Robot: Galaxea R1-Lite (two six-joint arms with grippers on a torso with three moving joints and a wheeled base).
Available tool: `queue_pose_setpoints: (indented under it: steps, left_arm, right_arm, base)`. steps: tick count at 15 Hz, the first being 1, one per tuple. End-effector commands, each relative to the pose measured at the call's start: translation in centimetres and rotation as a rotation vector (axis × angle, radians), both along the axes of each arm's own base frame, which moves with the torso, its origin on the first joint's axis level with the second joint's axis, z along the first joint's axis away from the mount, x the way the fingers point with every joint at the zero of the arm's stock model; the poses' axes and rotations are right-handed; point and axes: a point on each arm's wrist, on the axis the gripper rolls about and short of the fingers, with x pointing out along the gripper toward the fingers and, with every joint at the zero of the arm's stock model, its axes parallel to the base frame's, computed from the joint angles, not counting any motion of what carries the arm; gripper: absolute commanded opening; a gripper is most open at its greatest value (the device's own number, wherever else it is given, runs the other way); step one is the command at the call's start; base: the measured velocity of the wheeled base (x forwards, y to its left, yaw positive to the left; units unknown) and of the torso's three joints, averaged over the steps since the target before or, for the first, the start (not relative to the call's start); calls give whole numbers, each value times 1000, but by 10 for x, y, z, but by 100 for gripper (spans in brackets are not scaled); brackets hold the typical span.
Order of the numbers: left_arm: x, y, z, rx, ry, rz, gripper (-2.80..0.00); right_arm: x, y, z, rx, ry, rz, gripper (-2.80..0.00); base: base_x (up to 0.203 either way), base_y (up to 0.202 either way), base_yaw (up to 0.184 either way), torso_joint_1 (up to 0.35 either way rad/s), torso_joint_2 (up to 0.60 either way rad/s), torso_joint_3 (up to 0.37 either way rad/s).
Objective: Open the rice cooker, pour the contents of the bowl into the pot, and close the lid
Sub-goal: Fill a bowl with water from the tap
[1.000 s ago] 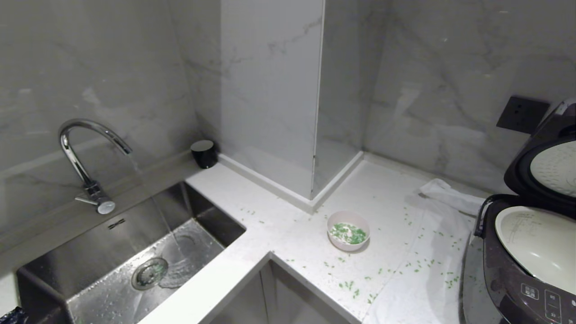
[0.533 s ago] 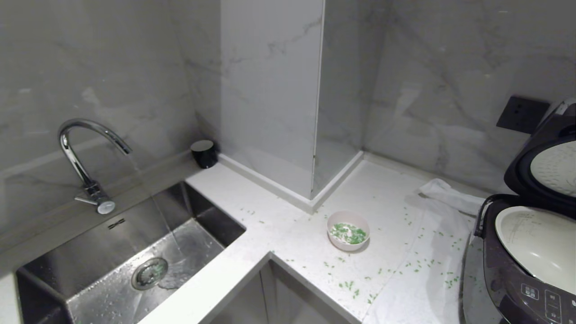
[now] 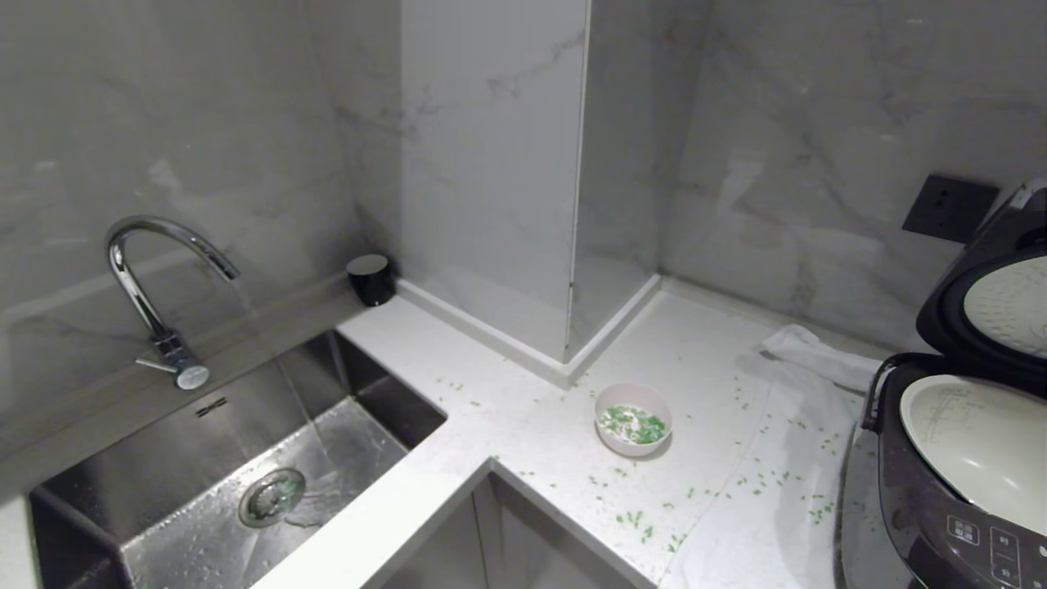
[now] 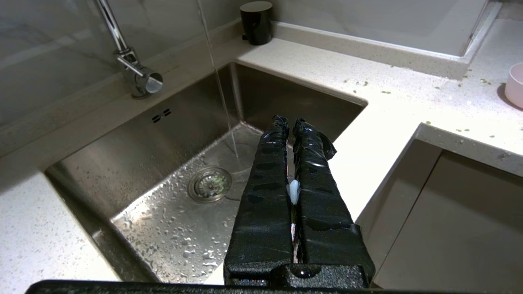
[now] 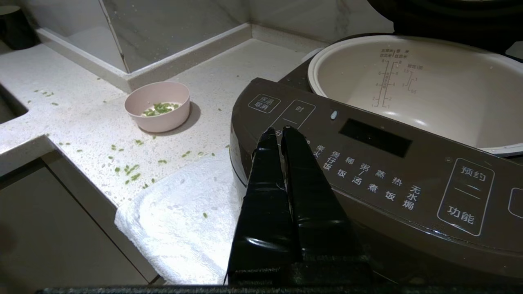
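The rice cooker runs off the head view's right and lower edges, so only part of its lid, pot and button panel shows. The bowl is cut by the left wrist view's edge. Neither claw appears in the head view.

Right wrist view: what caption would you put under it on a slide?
Shut right gripper before the open rice cooker, empty pot; pink bowl of green bits waits on the counter.
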Motion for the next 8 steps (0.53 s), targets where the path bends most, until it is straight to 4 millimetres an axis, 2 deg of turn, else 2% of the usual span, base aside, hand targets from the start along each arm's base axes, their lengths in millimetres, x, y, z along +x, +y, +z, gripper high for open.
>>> queue_pose_setpoints:
  steps: [1,6,8]
  left_arm:
    - [1,0,-4,-4,17,4,-280]
    - [1,0,-4,-24,19,8,-280]
    - [1,0,-4,-28,19,11,-280]
  right_arm:
    - [0,0,0,0,0,0,-280]
    - [-1,0,2,-11,-3,-1,-280]
    - [-3,0,20,-7,-9,8,-280]
  base:
    - [0,0,0,0,0,0]
    - [0,0,0,0,0,0]
    - [0,0,0,0,0,0]
